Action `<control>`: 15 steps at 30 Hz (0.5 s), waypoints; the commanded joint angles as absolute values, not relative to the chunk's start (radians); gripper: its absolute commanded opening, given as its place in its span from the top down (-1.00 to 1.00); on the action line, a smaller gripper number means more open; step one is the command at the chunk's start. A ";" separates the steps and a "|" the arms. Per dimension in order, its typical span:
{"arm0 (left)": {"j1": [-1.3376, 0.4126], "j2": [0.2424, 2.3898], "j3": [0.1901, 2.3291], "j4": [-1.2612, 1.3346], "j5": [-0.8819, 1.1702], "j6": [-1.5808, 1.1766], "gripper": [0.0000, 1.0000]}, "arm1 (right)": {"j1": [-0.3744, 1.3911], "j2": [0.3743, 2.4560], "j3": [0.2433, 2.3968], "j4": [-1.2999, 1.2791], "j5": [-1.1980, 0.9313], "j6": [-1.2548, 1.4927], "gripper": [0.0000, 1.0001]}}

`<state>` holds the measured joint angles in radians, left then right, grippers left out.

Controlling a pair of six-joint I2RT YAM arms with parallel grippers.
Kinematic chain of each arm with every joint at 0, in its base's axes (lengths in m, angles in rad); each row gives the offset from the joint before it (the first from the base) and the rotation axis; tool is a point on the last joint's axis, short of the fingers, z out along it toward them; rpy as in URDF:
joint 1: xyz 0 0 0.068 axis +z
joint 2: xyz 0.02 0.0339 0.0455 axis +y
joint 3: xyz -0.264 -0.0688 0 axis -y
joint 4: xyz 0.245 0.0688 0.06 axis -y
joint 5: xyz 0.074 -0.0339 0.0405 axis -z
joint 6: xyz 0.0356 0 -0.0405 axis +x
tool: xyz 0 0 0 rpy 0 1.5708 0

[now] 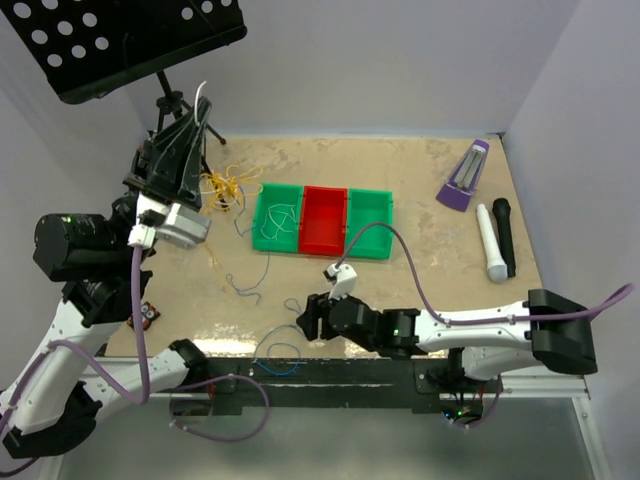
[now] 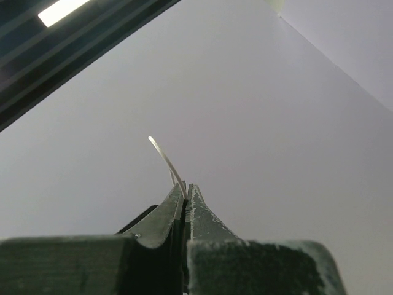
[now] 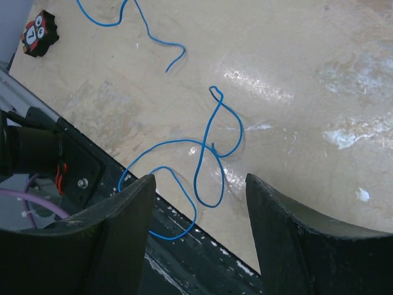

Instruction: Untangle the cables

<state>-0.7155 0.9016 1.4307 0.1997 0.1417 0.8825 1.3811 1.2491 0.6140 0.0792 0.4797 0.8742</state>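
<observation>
My left gripper (image 1: pixel 192 125) is raised at the far left and shut on a thin white cable (image 1: pixel 204 98), which curves up past the fingertips in the left wrist view (image 2: pixel 164 157). A yellow-orange cable tangle (image 1: pixel 225 187) lies on the table below it. A blue cable (image 1: pixel 281 353) loops at the front edge, and another blue strand (image 1: pixel 250 281) lies farther in. My right gripper (image 1: pixel 310 318) is open and empty. In its wrist view it (image 3: pixel 199 179) hovers just above the blue loops (image 3: pixel 169 141).
A row of bins stands mid-table: green (image 1: pixel 262 238), red (image 1: pixel 322 245), green (image 1: pixel 372 250). A thin pale cord lies in the left green bin. White (image 1: pixel 490 243) and black (image 1: pixel 503 235) microphones and a purple object (image 1: pixel 463 175) lie right. A small black toy (image 1: pixel 150 313) sits front left, a music stand (image 1: pixel 130 40) far left.
</observation>
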 commanded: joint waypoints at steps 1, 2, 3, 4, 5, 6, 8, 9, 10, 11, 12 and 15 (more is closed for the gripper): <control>-0.716 0.845 1.356 0.138 0.132 0.876 1.00 | 1.385 1.333 0.687 0.129 0.457 0.790 -0.28; -0.716 0.824 1.327 0.123 0.136 0.865 1.00 | 1.387 1.359 0.701 0.123 0.454 0.787 -0.26; -0.716 0.806 1.298 0.109 0.138 0.841 1.00 | 1.387 1.386 0.713 0.124 0.450 0.781 -0.24; -0.716 0.778 1.264 0.094 0.141 0.827 1.00 | 1.385 1.408 0.721 0.127 0.448 0.779 -0.21; -0.716 0.756 1.228 0.078 0.144 0.815 1.00 | 1.387 1.429 0.729 0.129 0.449 0.781 -0.16; -0.716 0.730 1.198 0.071 0.140 0.798 1.00 | 1.387 1.449 0.735 0.132 0.452 0.784 -0.10; -0.716 0.695 1.140 0.054 0.126 0.772 1.00 | 1.387 1.469 0.752 0.117 0.457 0.796 0.13; -0.716 0.681 1.126 0.045 0.118 0.769 1.00 | 1.387 1.474 0.761 0.100 0.471 0.801 0.33; -0.716 0.672 1.117 0.040 0.114 0.765 1.00 | 1.387 1.470 0.773 0.080 0.494 0.804 0.60; -0.716 0.666 1.112 0.040 0.106 0.764 1.00 | 1.385 1.459 0.785 0.057 0.526 0.802 0.86; -0.716 0.661 1.111 0.038 0.097 0.762 1.00 | 1.384 1.441 0.808 0.023 0.564 0.798 1.00; -0.716 0.652 1.112 0.034 0.086 0.750 1.00 | 1.359 1.343 0.900 -0.118 0.668 0.743 1.00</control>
